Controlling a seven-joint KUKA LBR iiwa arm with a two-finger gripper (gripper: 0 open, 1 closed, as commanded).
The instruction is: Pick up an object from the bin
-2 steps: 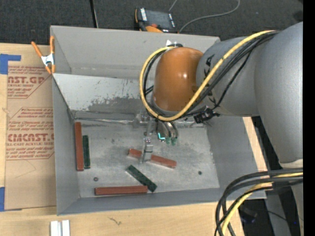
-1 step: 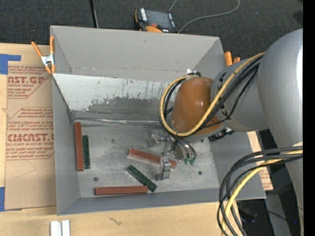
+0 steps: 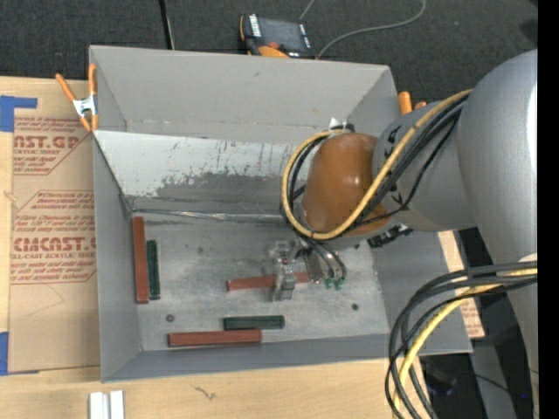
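Red-brown stick: near bin middle, slightly toward 6 o'clock.
Jaws: at its 3 o'clock end; open or closed, cannot tell.
Feel: likely light, stiff, thin.
Hold: across narrow sides, near middle.

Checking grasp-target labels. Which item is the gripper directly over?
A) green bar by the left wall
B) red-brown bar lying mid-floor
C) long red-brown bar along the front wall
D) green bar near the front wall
B: the gripper sits right over the right part of the red-brown bar lying across the middle of the bin floor.
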